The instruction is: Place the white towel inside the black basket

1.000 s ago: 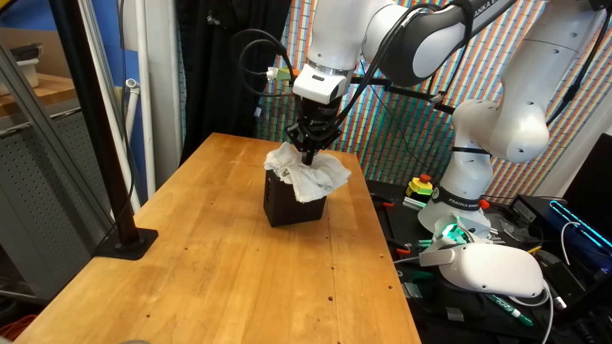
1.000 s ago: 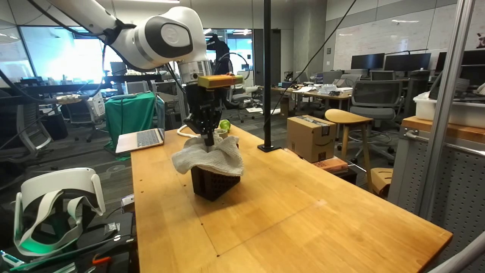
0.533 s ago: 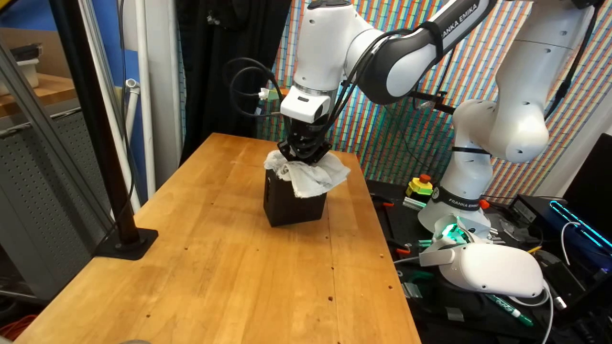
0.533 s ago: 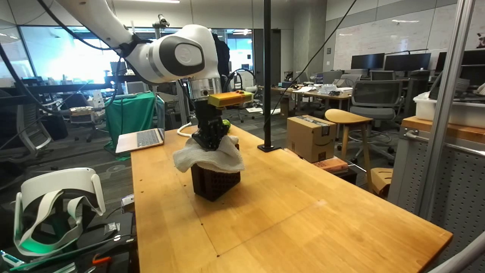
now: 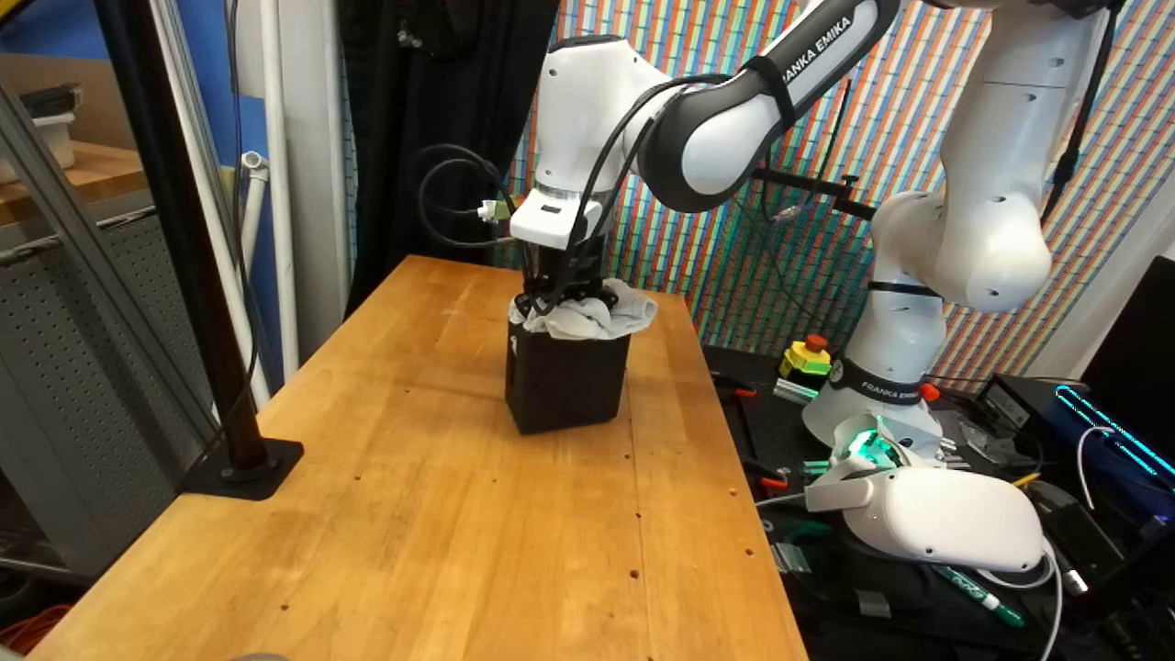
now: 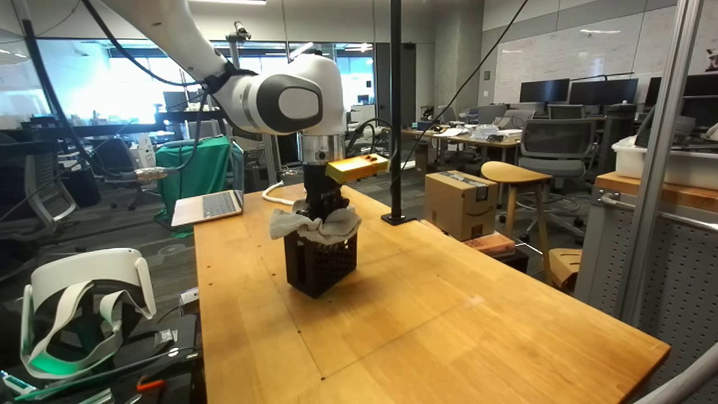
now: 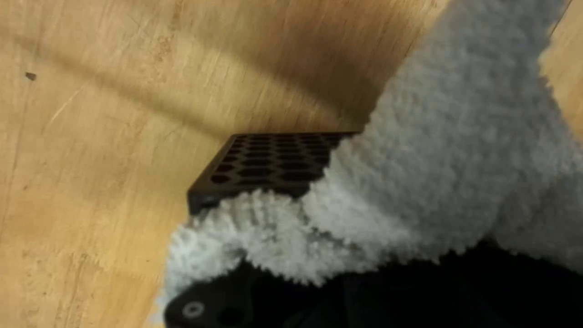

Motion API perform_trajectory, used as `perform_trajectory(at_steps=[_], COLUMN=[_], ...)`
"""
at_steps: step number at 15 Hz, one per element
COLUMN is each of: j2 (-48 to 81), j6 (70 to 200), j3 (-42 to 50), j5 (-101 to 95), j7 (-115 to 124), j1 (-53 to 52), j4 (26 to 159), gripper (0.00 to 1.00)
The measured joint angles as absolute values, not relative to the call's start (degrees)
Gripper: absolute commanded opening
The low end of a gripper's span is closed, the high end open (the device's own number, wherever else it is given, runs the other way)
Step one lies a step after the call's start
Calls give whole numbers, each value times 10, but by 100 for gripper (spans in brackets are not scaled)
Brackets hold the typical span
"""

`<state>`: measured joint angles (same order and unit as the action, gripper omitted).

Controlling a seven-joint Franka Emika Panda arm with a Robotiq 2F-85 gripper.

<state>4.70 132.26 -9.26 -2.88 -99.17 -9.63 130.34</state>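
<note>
My arm [image 5: 820, 52] reads FRANKA EMIKA. My end effector [image 6: 323, 211] is down in the fluffy white towel [image 6: 335, 227], fingertips hidden, can't tell if they're clamped. Towel's bunched over the honeycomb-sided black basket [image 6: 335, 262], toward the wooden tabletop's [image 5: 441, 514] far right corner in an exterior view.

Office-like robotics lab, robot arm [image 5: 725, 151], VR headset [image 5: 959, 519], whiteboard [image 6: 583, 56], monitors [image 6: 603, 92], desk chairs [image 6: 558, 136]
</note>
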Motion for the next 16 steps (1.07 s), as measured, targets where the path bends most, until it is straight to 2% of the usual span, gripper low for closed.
perform_trajectory(at_steps=[8,16], j2=[56,21], j6=[1321,1278], j3=[-98,-134], j5=[-1,-132], j7=[-1018,-886], j1=[-81,-126], j4=[1289,1286], gripper=[8,8])
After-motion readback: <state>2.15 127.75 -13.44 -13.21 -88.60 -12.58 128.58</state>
